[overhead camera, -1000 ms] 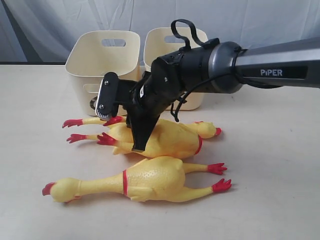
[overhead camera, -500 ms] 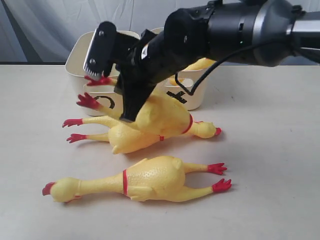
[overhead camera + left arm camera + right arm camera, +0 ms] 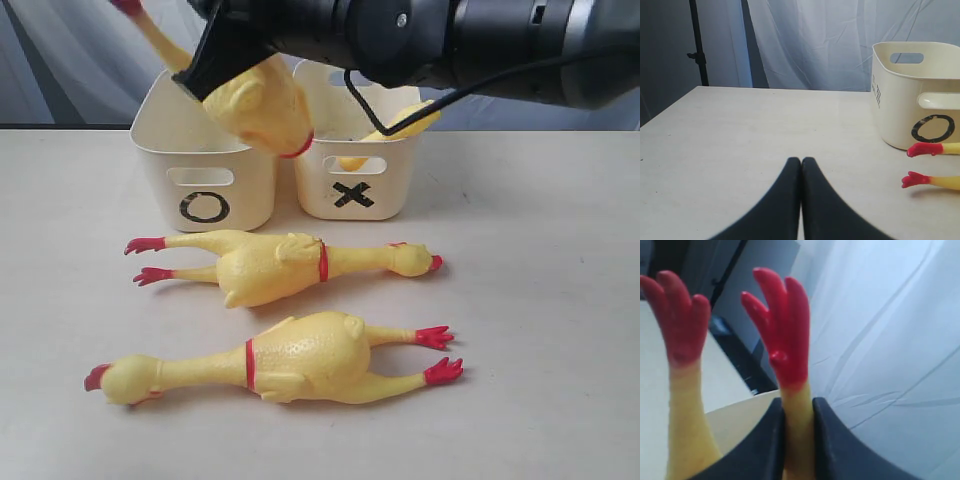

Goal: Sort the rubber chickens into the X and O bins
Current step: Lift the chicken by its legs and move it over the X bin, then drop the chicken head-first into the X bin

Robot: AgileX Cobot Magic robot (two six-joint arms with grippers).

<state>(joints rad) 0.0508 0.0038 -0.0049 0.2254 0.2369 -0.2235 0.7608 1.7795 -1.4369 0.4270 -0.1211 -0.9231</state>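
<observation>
The right end effector (image 3: 797, 410) pinches one leg of a rubber chicken (image 3: 258, 100), which hangs above the O bin (image 3: 165, 150) at the counter's (image 3: 540, 300) far edge. The left end effector (image 3: 801, 162) is pressed together, low down.

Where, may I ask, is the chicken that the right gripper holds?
Exterior view, upper left: the held chicken hangs above the O bin, near the X bin.

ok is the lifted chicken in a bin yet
Out: lifted chicken hangs by one leg from the right claw, covering part of the O bin.
</observation>
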